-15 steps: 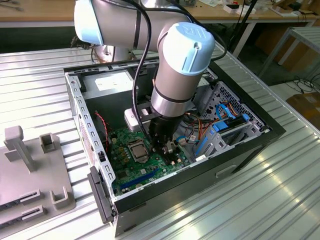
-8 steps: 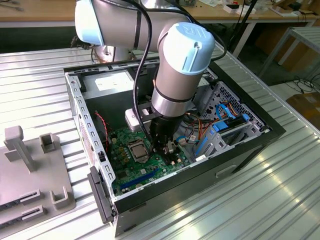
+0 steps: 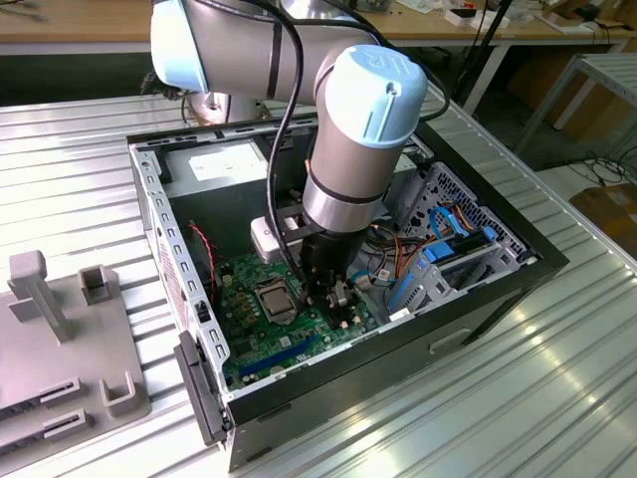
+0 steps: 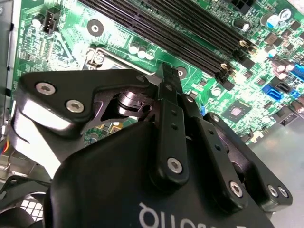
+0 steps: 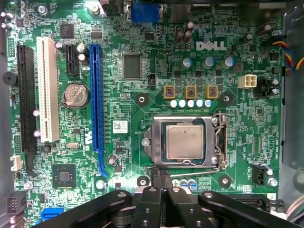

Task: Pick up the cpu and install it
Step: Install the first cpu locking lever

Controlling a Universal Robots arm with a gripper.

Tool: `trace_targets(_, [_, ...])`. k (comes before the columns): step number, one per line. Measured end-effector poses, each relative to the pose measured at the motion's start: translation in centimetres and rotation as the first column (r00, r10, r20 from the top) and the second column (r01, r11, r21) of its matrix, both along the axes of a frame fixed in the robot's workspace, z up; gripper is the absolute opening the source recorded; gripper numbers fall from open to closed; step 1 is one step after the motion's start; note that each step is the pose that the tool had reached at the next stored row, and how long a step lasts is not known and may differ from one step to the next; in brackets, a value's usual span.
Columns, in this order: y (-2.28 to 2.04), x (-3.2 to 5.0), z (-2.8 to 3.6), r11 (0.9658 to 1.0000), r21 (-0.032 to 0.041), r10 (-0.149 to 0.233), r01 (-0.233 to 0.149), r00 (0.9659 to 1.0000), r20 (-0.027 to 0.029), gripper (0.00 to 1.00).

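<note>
The cpu (image 5: 184, 142), a small silvery-grey square, lies flat inside the dark metal-framed socket (image 5: 217, 140) on the green motherboard (image 5: 142, 76). In the exterior view the cpu (image 3: 275, 298) shows near the middle of the open computer case (image 3: 149, 214). My gripper (image 3: 339, 299) hangs over the board just to the exterior view's right of the socket. Its black fingers are pressed together with nothing between them in both wrist views, gripper (image 5: 160, 175) and gripper (image 4: 169, 76). The fingertips sit beside the socket's edge, apart from the cpu.
Long black memory slots (image 4: 190, 28) run past the fingertips. A blue slot (image 5: 96, 95) and a white slot (image 5: 47, 90) cross the board. A drive cage with blue cables (image 3: 448, 249) crowds the exterior view's right. A grey fixture (image 3: 60, 339) stands outside the case.
</note>
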State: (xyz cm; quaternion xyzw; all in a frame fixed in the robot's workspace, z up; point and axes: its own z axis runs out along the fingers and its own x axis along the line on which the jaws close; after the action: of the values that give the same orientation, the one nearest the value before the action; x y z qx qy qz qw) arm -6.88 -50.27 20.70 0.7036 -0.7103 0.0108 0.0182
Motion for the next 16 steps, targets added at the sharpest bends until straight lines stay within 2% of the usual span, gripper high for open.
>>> trace_targets(5, [-0.01, 0.24, -0.11, 0.9999, -0.0166, 0.0, 0.0, 1.0, 0.0, 0.11])
trace_targets(16, [0.0, 0.36, -0.23, 0.9998, -0.0175, 0.001, -0.001, 1.0, 0.0, 0.11])
